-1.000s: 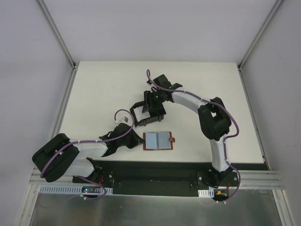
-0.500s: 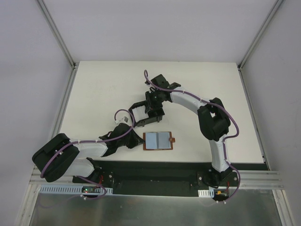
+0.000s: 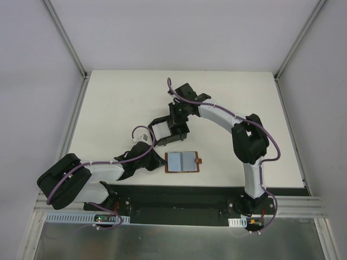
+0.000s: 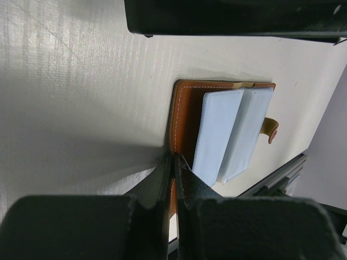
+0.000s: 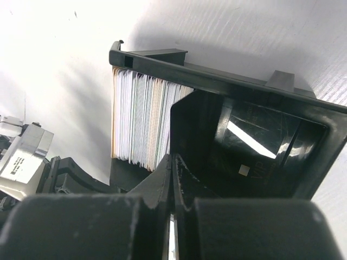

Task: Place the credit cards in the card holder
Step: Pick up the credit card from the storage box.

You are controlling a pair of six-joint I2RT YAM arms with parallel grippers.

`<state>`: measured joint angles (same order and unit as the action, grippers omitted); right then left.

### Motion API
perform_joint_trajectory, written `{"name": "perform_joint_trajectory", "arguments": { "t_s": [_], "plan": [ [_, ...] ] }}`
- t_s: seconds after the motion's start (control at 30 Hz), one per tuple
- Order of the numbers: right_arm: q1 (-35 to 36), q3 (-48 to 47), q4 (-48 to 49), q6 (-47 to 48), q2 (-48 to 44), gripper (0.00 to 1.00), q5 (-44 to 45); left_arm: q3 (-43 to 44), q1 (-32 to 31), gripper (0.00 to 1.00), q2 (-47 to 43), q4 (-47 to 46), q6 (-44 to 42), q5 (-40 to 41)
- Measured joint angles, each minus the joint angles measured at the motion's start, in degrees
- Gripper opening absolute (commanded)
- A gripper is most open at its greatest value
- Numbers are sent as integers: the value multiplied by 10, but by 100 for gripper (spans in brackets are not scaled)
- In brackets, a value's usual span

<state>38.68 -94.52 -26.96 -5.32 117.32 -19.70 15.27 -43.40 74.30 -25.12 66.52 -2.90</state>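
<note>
Your right gripper: jaws pressed fully together, nothing visible between them. Its tips sit inside the holder, just beside a stack of cards standing on edge at one end.
Holder: hard black plastic, open top, angled walls, a glossy scuffed inner panel. It lies on the white table, just behind the wallet.
Your left gripper: closed too, tips at the wallet's near edge; you cannot tell whether it pinches the leather.
Wallet: brown leather, white stitching, tab clasp, lying open.
Its two stacks of plastic sleeve pages lie open, side by side, pale blue-grey, matte, with rounded corners.
</note>
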Motion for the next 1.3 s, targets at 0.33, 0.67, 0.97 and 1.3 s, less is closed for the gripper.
{"name": "perform_joint_trajectory", "arguments": {
  "t_s": [0.33, 0.67, 0.97, 1.3],
  "plan": [
    [0, 0, -4, 1, -8, 1, 28, 0, 0, 0, 0, 0, 0, 0],
    [-4, 0, -6, 5, -14, 8, 57, 0, 0, 0, 0, 0, 0, 0],
    [-5, 0, -11, 6, -8, 23, 75, 0, 0, 0, 0, 0, -1, 0],
    [-31, 14, -41, 32, -8, 23, 136, 0, 0, 0, 0, 0, -4, -1]
  ]
}}
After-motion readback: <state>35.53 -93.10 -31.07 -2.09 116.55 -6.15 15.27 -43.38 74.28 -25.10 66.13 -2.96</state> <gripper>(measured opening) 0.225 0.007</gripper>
